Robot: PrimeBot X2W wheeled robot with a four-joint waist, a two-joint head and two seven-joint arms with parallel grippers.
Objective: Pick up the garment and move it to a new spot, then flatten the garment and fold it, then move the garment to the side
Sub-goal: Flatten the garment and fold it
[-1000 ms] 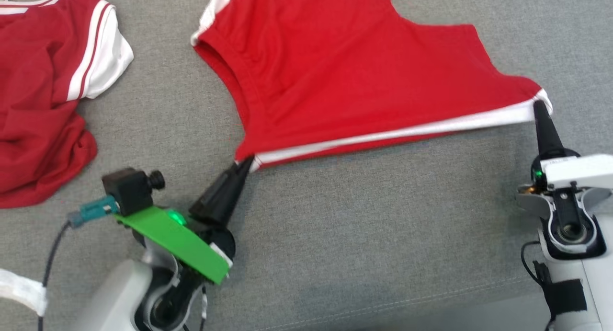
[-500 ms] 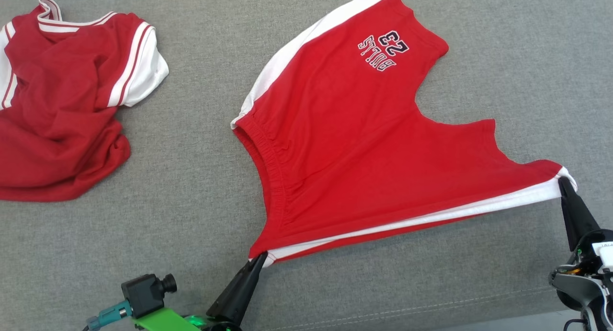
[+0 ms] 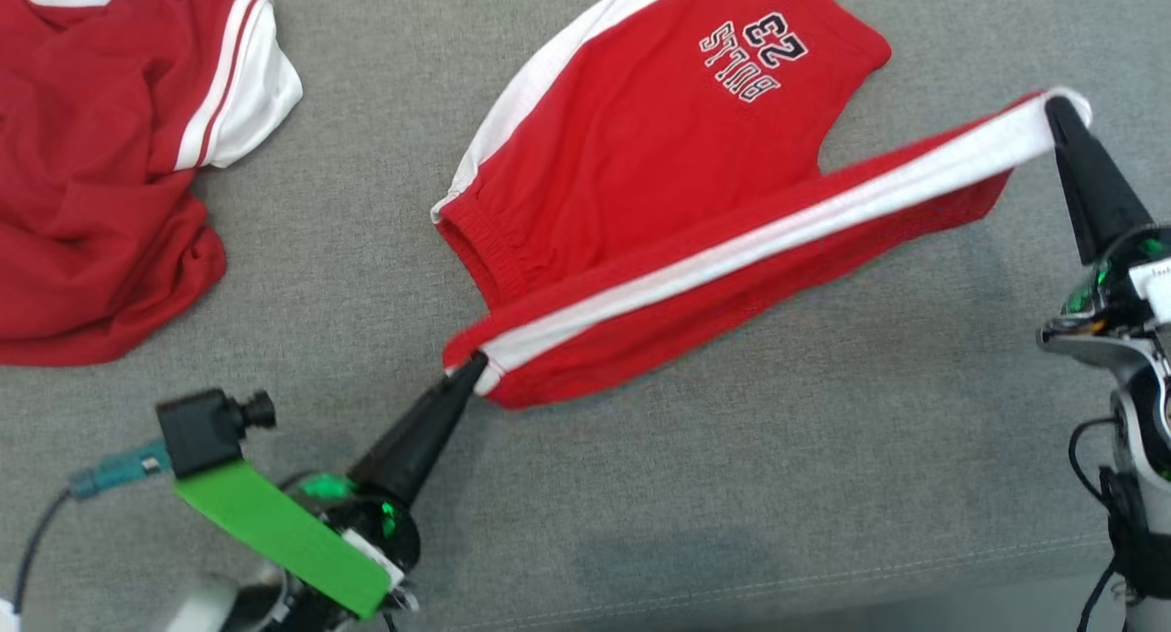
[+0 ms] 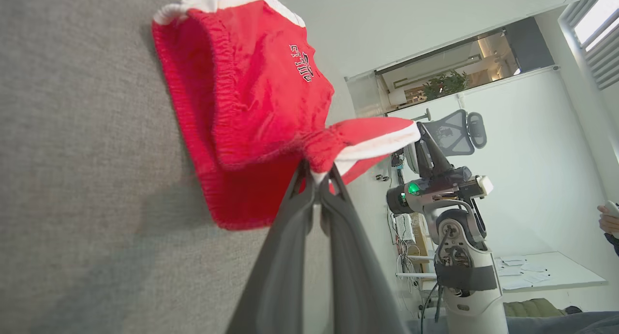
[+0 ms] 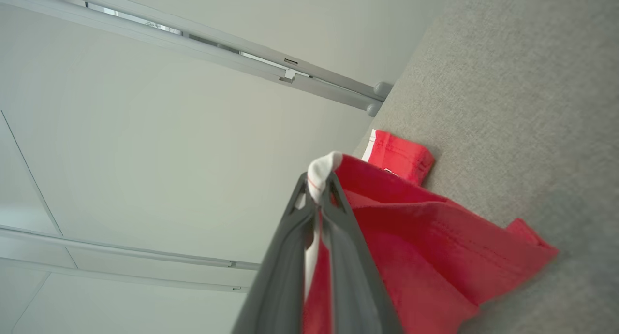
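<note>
Tautly, left gripper (image 3: 471,369) and right gripper (image 3: 1059,111) clamp the shorts (image 3: 640,147) by their striped edge over open grey upholstery (image 3: 778,486).

Red shorts (image 3: 659,166) with white side stripes; near leg lifted off the grey surface, far leg flat.

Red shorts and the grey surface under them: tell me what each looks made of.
The red shorts: soft matte knit cloth, perhaps cotton or polyester jersey; it drapes limply, and the waistband is gathered like elastic. The grey surface: matte woven upholstery-like fabric; a flecked weave and a stitched seam show. Fibre cannot be told.
</note>
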